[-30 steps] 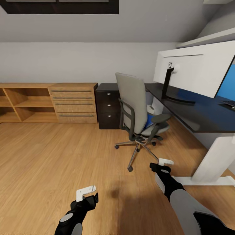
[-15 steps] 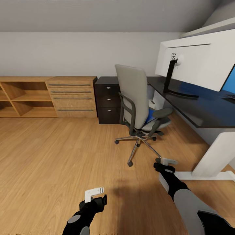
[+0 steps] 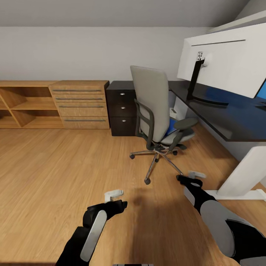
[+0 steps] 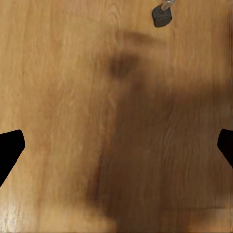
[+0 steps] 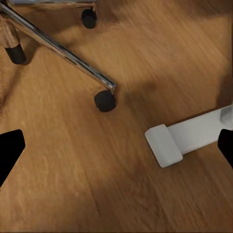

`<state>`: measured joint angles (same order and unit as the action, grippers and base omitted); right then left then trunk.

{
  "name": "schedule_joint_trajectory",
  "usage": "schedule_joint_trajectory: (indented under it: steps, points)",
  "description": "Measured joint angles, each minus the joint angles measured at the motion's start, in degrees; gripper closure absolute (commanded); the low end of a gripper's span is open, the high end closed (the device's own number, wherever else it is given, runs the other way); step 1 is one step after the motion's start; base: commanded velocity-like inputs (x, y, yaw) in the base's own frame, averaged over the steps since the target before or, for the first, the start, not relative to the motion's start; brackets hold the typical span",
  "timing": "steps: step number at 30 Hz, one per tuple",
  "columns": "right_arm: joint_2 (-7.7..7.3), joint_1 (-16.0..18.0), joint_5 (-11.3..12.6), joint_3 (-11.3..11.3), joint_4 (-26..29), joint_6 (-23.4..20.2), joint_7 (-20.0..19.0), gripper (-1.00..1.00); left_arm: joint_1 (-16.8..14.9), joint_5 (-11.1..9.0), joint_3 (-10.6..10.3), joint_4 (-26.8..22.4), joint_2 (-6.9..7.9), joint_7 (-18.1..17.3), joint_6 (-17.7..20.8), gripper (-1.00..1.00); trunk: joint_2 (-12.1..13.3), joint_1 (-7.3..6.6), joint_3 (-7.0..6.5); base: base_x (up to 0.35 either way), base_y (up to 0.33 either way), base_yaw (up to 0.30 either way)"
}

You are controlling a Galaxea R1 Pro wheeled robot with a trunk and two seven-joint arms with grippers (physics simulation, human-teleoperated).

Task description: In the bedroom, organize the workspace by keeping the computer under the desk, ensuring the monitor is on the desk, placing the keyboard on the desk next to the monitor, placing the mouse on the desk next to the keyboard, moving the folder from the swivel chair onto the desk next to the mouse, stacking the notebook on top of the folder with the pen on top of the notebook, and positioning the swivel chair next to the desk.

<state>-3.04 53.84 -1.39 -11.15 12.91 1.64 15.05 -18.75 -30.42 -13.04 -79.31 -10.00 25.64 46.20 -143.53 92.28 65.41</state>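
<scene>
The left gripper [image 3: 113,195] hangs wide open and empty over the wooden floor [image 3: 55,166]. Right of it, the right gripper [image 3: 192,177] is equally spread, empty, near the grey swivel chair [image 3: 153,111], whose seat carries a blue folder [image 3: 170,127] beside the black desk [image 3: 229,118].

Both arms reach forward and low, forearms angled inward. The left gripper [image 3: 114,197] and the right gripper [image 3: 194,176] each hold nothing, their dark fingers [image 4: 9,150] spread wide apart.
</scene>
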Motion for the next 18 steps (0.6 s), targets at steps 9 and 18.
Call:
schedule_joint_trajectory:
  steps: [9,18]
  points:
    - [0.01,0.06,-0.12,0.01,-0.05,11.2,0.31,-1.0,5.56,-0.5,-9.79,-10.73,7.23,-0.11,-10.6,-1.0,0.0,0.0,0.0,0.0,0.0,0.0]
    - [0.06,-0.12,-0.38,0.02,-0.3,20.44,4.13,-1.0,6.49,-0.38,-18.09,-11.55,10.75,0.36,-17.65,-1.0,0.0,-0.03,0.0,0.14,-0.052,0.0]
